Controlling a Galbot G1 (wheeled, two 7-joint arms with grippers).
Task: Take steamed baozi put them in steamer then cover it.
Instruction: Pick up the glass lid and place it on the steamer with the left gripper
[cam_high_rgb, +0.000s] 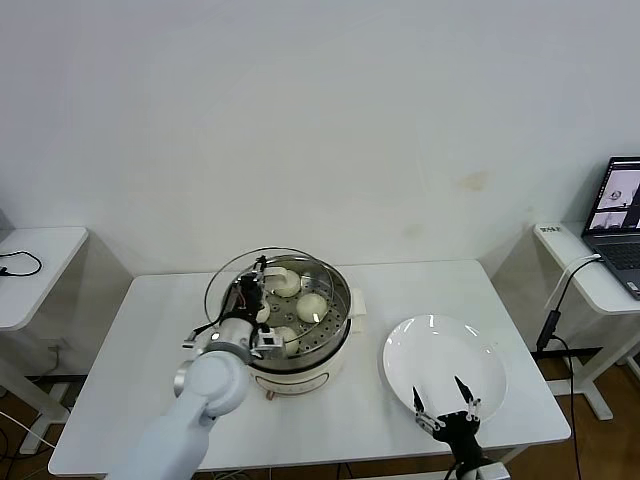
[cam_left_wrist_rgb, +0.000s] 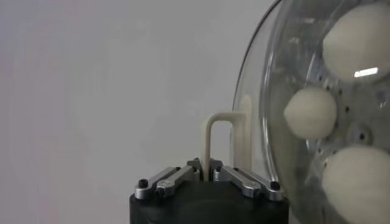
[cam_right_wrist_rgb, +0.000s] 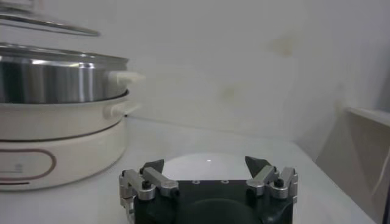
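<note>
Head view shows my left gripper (cam_high_rgb: 258, 300) clenched on the cream handle of the cover (cam_high_rgb: 250, 280), a clear glass lid that I hold nearly level over the near-left side of the steamer (cam_high_rgb: 335, 330). The steamer sits mid-table on a white table (cam_high_rgb: 150, 340). Inside it I can see the steamed baozi (cam_high_rgb: 313, 305), at least three pale buns showing through the glass. My right gripper (cam_high_rgb: 447, 408) hangs with jaws spread and nothing in them, above the near edge of the bare white plate (cam_high_rgb: 480, 345), to the steamer's right.

I judge the loading done and the covering in hand. The next move calls for keeping the lid level, centring it on the steel rim, lowering it, then releasing.

Left wrist view has the lid's face on its side only because the camera is turned, its handle (cam_left_wrist_rgb: 222, 143) standing out from the glass toward my gripper. Being round, it has no long axis.
</note>
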